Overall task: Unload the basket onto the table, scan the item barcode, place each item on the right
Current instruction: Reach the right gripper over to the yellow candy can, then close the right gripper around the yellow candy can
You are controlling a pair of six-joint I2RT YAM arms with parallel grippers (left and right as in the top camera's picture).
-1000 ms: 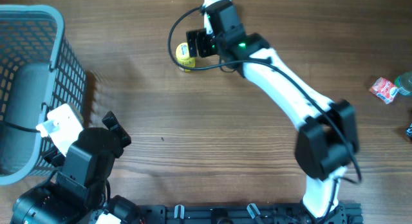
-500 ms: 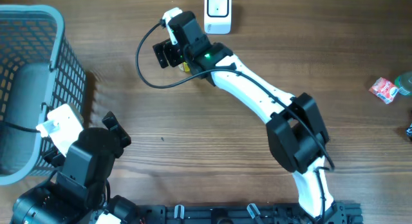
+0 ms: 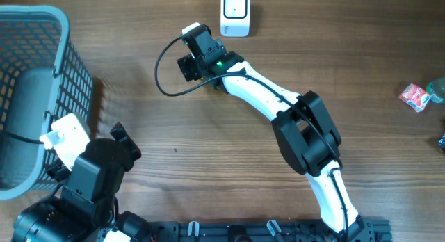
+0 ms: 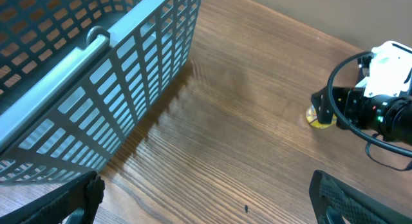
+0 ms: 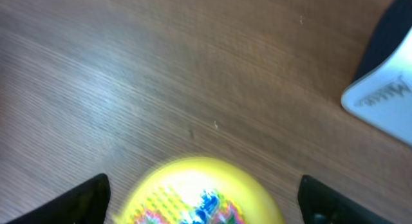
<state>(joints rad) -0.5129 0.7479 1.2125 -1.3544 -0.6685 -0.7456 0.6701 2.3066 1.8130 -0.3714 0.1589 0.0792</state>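
My right gripper (image 5: 205,201) straddled the round yellow item (image 5: 196,182), jaws apart, nothing clamped; I judged grasping it and the pass at the white boxy scanner (image 3: 235,12) were both left to do.

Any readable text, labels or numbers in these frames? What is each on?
No text is legible in any view.
white scanner: dark lettering on its side, too blurred to read.
yellow item: coloured print on top, blurred, no words or digits readable.
red packet: printing too small to read.
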